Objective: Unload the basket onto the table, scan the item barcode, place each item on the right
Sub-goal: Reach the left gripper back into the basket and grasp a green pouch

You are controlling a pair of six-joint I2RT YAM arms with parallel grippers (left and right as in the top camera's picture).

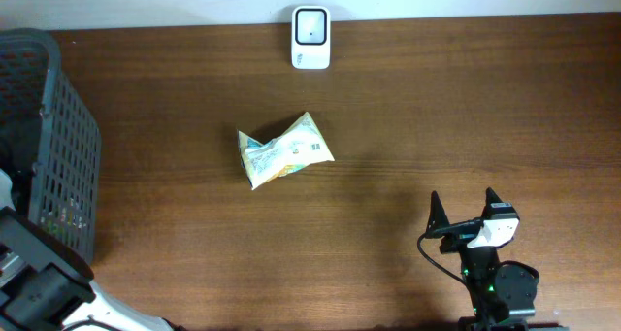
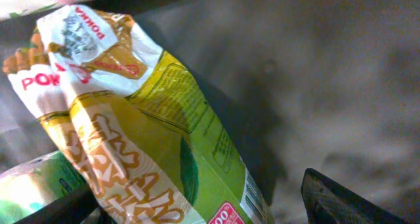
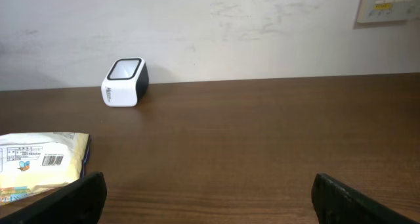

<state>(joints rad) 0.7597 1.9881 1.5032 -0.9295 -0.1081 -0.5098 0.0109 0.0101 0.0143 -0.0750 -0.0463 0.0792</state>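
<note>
One brown wood table (image 1: 388, 108), pale wall (image 3: 262, 33) behind — right gripper (image 3: 209, 188) spread wide, left gripper (image 2: 197, 191) seemingly apart.

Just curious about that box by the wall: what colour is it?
The scanner is white with black trim; right wrist view shows it best.

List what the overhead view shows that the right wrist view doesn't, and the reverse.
Overhead only: the dark mesh basket at the far left. Right wrist only: a control panel at top right, and clear stripes of the barcode on the snack packet. Both: the white barcode scanner, the packet, the wooden table, and the right gripper with jaws open.
</note>
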